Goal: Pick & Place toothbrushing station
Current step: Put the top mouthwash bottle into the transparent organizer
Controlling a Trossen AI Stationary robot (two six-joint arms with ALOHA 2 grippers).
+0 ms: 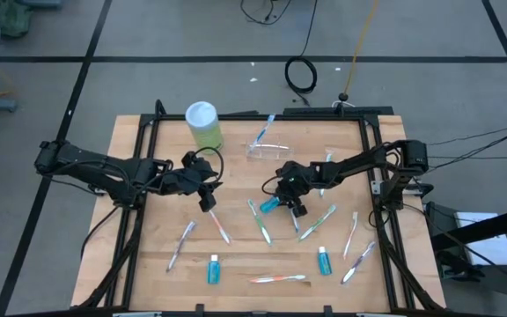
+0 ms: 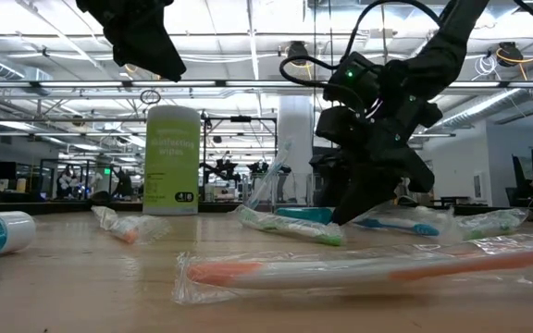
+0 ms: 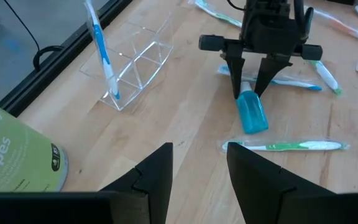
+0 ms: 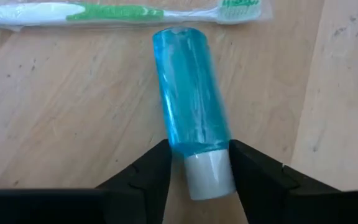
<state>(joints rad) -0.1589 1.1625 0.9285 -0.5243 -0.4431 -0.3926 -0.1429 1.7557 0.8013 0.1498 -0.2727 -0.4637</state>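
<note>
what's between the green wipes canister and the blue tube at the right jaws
The clear plastic holder with one blue toothbrush standing in it lies between the wipes canister and the blue tube; otherwise bare wood. The left wrist view shows it best.

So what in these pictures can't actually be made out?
- Wipes canister label: left wrist view, cut off by the picture's edge.
- Left tool: low view, top edge cuts it.
- Toothbrush bristles: low view, blurred by its wrapper.
</note>
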